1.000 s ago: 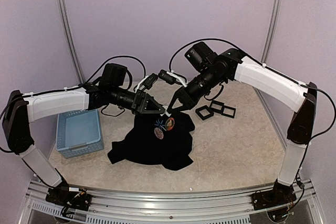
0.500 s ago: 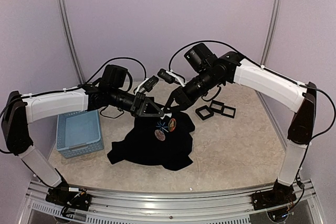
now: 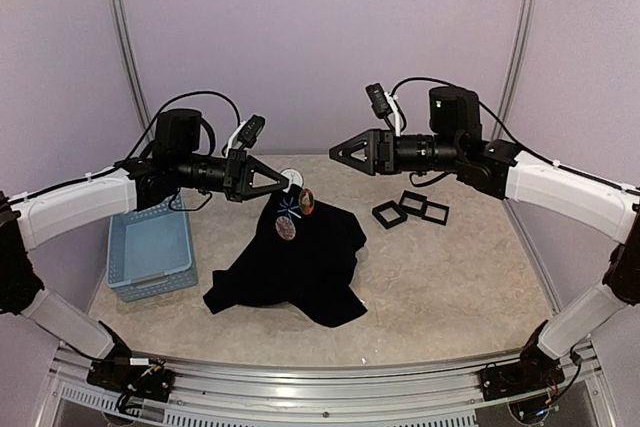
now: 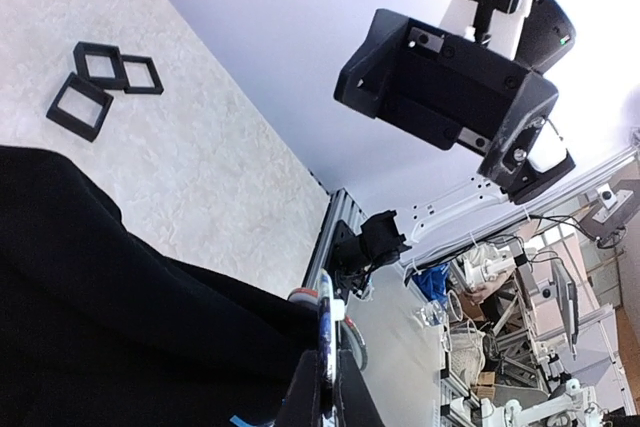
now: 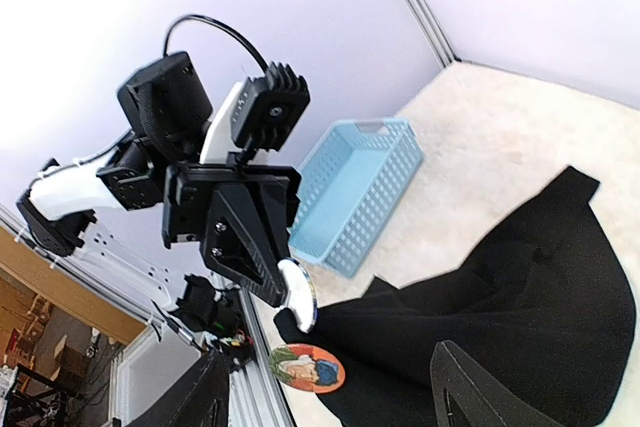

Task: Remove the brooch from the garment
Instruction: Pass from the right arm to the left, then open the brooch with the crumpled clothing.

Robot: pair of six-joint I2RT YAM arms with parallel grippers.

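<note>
Garment risk: the black cloth lies heaped, its far edge drawn up in a peak to the held brooch. Nothing holds it down, so a pull may lift the whole garment or tear the cloth rather than free the pin.
Right gripper risk: fingers spread wide and empty, up and right of the garment, too far off to brace it.
Left gripper risk: pinched narrow on the brooch's thin rim; it could slip.
Brooch: white disc at the garment's peak, judged not yet free.
Basket: left of the garment, no item showing inside.
Black frames: three, right of the garment, nothing seen inside.
</note>
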